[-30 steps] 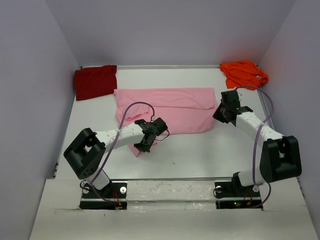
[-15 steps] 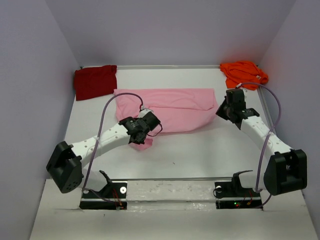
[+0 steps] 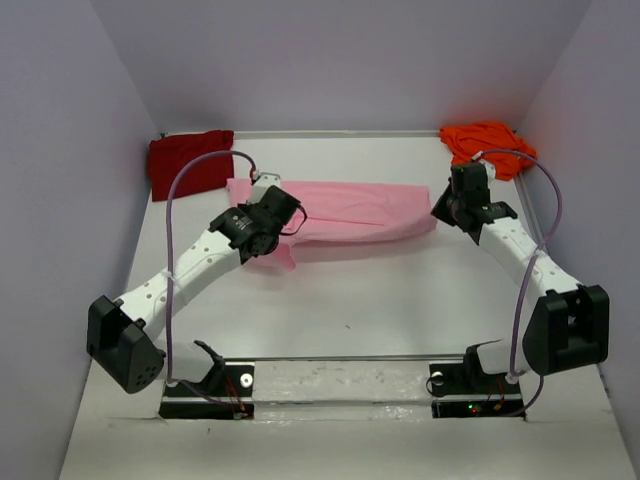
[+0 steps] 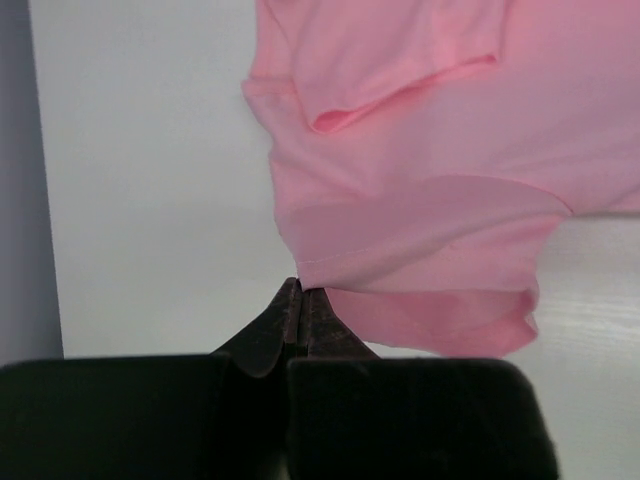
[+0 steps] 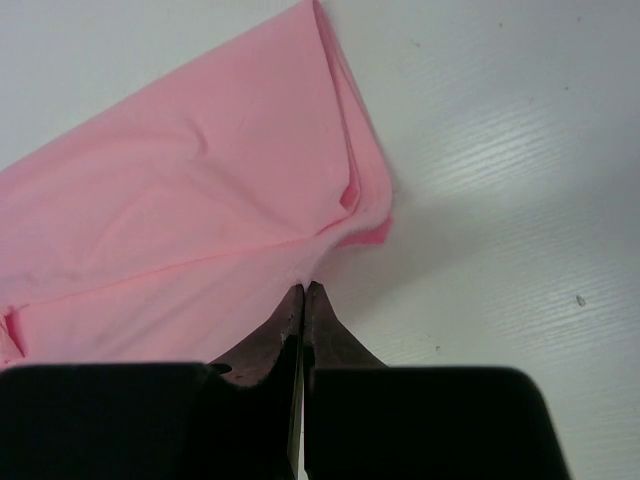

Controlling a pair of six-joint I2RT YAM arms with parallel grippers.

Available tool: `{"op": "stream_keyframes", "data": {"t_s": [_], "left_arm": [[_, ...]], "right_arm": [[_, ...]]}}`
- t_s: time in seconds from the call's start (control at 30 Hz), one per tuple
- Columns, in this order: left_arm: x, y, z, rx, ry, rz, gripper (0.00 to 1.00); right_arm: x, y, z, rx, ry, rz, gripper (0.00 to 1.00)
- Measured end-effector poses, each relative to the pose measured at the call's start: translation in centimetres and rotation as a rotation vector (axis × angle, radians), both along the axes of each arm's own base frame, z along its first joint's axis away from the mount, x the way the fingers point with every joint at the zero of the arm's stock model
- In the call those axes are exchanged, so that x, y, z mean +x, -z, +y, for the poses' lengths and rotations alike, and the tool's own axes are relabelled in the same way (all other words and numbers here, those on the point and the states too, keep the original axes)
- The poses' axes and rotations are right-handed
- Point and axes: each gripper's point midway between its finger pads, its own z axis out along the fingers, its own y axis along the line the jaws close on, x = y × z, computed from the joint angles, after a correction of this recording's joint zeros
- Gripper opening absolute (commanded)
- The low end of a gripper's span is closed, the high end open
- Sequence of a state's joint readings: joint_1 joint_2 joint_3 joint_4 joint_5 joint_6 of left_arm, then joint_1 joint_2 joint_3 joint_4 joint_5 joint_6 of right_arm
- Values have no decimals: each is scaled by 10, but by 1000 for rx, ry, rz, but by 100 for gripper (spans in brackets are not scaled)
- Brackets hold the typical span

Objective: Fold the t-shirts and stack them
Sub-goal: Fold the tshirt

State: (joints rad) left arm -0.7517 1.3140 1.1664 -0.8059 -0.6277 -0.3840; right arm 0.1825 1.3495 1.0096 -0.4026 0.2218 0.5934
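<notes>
The light pink t-shirt [image 3: 350, 211] lies across the middle of the table as a long band folded over on itself. My left gripper [image 3: 268, 207] is shut on a hem corner at the shirt's left end; in the left wrist view the gripper [image 4: 301, 288] pinches that edge of the pink cloth [image 4: 420, 200]. My right gripper [image 3: 447, 208] is shut on the right end; the right wrist view shows the gripper [image 5: 304, 287] biting the pink fold [image 5: 200, 220]. The dark red t-shirt [image 3: 188, 162] sits folded at the back left. The orange t-shirt [image 3: 487, 145] lies bunched at the back right.
Grey walls close in the white table [image 3: 380, 300] on the left, back and right. Both arm bases [image 3: 340, 385] stand at the near edge. Purple cables loop above each arm.
Both grippers have carried the near edge of the pink t-shirt away from the bases towards the back, folding it over into a narrower band. The left arm has stretched out far.
</notes>
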Motion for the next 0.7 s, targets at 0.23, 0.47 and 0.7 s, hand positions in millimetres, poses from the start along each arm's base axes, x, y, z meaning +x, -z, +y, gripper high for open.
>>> {"op": "stream_keyframes", "data": {"t_s": [0.23,0.47,0.7], "left_arm": [[42,-13,56,36,-150,-65,0],[79,2,60,82,-170,-32,0],[119,23,50,106,-149,23,0]], "right_arm": [[24,-10,0,-22,13,-15,0],[44,1,1,-46,13,21,0],[70,22,1,-82,17,71,0]]}}
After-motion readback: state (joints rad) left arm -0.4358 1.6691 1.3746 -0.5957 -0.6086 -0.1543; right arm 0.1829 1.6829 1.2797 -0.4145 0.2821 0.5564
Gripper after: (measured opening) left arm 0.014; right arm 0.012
